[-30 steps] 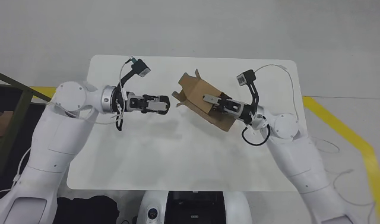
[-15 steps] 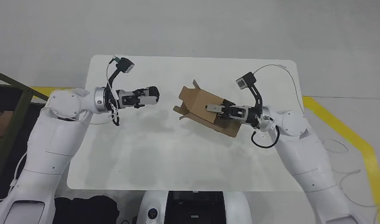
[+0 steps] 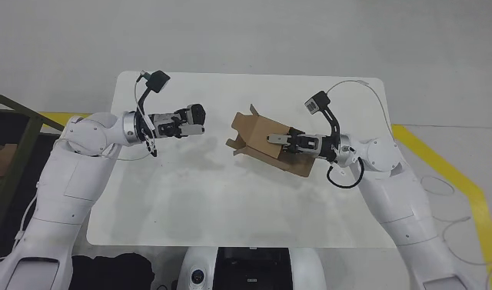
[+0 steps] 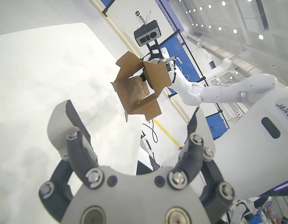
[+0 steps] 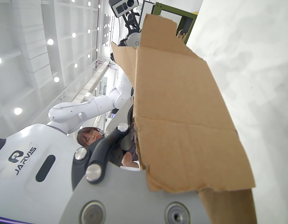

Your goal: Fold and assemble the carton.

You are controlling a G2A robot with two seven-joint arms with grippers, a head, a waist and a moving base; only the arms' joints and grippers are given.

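- Left arm: bent at the elbow, forearm level over the bench and aimed straight at the open end of the carton.
- Left hand: well apart from the carton, on the side its open end faces. Fingers spread wide, holding nothing.
- Left wrist camera: raised on a dark bracket above the forearm, farther from the carton than the hand itself.
- Right arm: folded in from the carton's right end, elbow low, forearm running along the carton's length.
- Right hand: clamped on one wall of the carton, the cardboard pinched between its fingers. One finger seen pressed against the inner side of that wall.
- Carton: brown corrugated board, held tilted over the bench to the right of its middle. Mouth turned toward the left hand, four flaps splayed outward around it. Cannot tell whether its lowest corner touches the bench.
- Flap edge nearest the right hand: ragged and torn.
- Patterned tag: small and square, on the right wrist camera just above the carton's right end, too small to make out.
- White wall panel: well beyond the carton, bearing a small dark logo and lettering.
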